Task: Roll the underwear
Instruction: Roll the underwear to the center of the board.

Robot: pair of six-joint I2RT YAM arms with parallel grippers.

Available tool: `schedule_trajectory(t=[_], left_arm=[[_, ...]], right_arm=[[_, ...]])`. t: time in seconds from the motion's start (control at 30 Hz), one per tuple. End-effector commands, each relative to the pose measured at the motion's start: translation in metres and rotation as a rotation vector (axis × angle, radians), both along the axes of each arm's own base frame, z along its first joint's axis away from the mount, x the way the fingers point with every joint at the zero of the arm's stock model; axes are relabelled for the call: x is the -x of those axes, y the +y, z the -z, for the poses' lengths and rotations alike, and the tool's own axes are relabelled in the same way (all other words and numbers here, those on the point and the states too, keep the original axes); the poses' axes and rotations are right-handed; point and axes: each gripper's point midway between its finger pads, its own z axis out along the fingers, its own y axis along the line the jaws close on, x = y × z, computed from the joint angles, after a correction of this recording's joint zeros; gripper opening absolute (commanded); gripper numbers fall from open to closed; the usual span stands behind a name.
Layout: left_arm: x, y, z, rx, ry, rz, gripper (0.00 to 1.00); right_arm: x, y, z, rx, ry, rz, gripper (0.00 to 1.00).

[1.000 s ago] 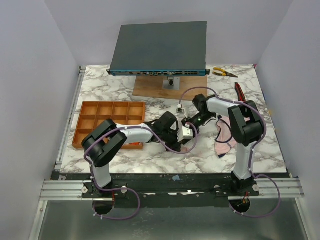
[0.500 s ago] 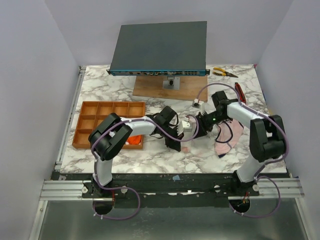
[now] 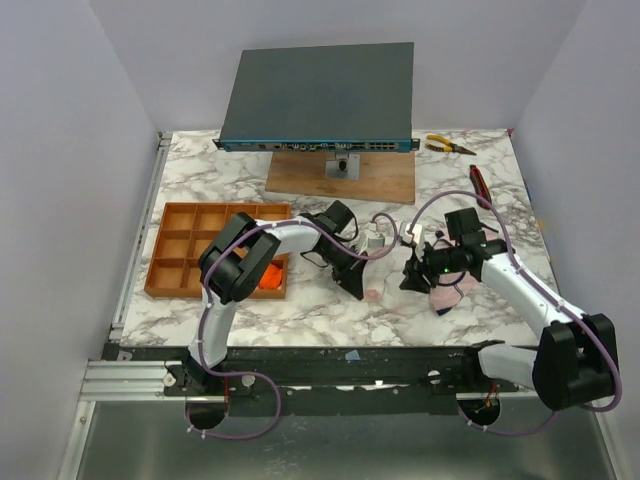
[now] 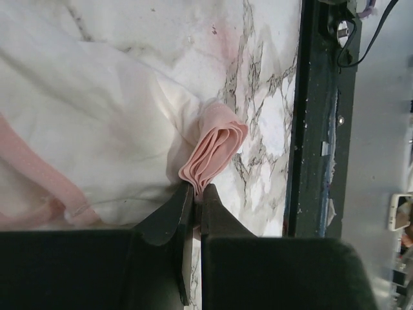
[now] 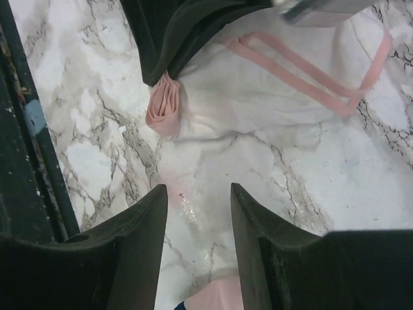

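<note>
Marble-look surface (image 3: 200,178), mid, toward near edge: left tool (image 4: 195,190) is clamped on the bunched pink edge of the pale cream cloth underwear w/ pink trim (image 4: 97,129). Right tool (image 5: 199,194) hangs open just above. Roll barely begun imo; most of the cloth lies flat.

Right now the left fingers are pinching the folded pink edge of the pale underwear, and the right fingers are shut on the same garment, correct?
Not quite. The right fingers are open, spread over the marble tabletop and holding nothing; the right wrist view shows it. The left fingers do pinch the folded pink edge of the pale underwear.
</note>
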Motion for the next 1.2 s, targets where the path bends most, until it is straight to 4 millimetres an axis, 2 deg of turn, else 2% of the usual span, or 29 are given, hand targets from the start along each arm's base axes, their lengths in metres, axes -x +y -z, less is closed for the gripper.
schedule_trajectory(t=[0.0,0.23,0.47,0.67,0.87,1.03,1.17], left_arm=[[0.000,0.002,-0.003,-0.025,0.158,-0.029,0.00],[-0.007,-0.002,-0.002,-0.073,0.241,-0.060,0.00],[-0.011,-0.006,0.001,-0.110,0.317,-0.073,0.00],[-0.010,-0.006,0.004,-0.116,0.387,-0.087,0.00],[-0.009,-0.004,0.009,-0.130,0.452,-0.102,0.00],[-0.014,-0.003,0.014,-0.144,0.492,-0.126,0.00],[-0.014,-0.003,0.014,-0.144,0.508,-0.127,0.00]], right_arm=[[-0.011,-0.001,0.004,0.054,-0.174,-0.068,0.47],[-0.008,0.024,0.011,0.103,-0.251,-0.153,0.47],[-0.002,0.044,0.028,0.201,-0.322,-0.228,0.47],[-0.001,0.047,0.031,0.238,-0.356,-0.250,0.50],[0.009,0.053,0.043,0.282,-0.389,-0.299,0.49],[0.015,0.055,0.041,0.297,-0.407,-0.312,0.49],[0.017,0.054,0.048,0.330,-0.433,-0.315,0.49]])
